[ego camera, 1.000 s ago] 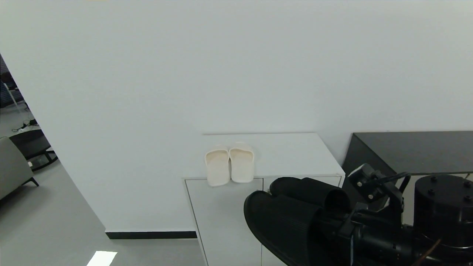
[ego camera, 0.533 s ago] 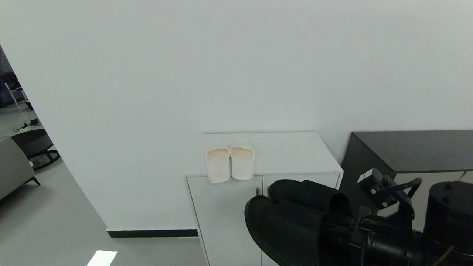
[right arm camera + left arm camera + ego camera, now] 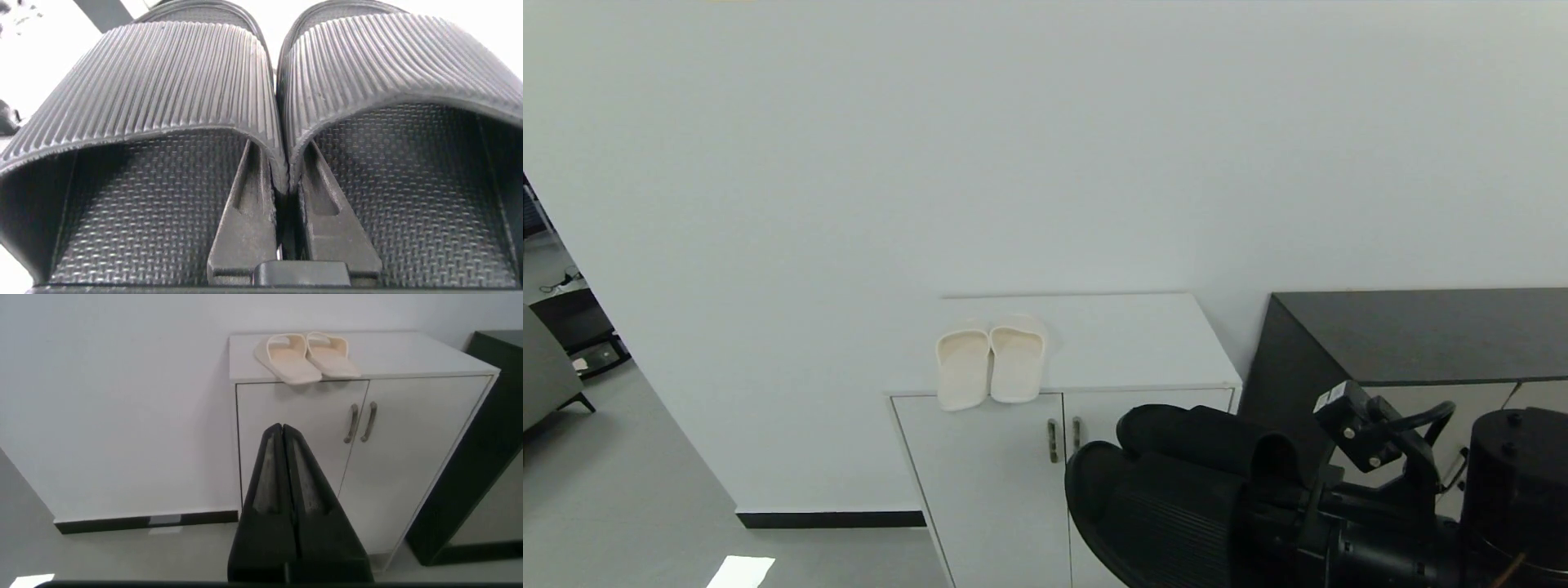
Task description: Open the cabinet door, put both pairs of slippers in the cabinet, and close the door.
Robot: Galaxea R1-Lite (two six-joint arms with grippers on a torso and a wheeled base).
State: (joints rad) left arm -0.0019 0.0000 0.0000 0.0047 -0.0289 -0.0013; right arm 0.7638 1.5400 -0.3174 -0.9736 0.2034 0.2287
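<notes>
My right gripper (image 3: 282,159) runs up between the black slippers (image 3: 180,98), and its fingertips are lost under the ribbed straps where the two inner walls meet. I cannot tell how deep they go. The right wrist view's edges cut off the slippers' outer sides. In the head view the near slipper's sole runs off the bottom edge, and the pair covers the lower part of the right door (image 3: 1098,412) of the cabinet (image 3: 1127,343), whose base is cut off too. The dark sideboard (image 3: 1421,327) runs off the right edge. My left gripper (image 3: 283,429) hides the lower middle of the left door (image 3: 278,400) — its own root is cut by the bottom edge.
</notes>
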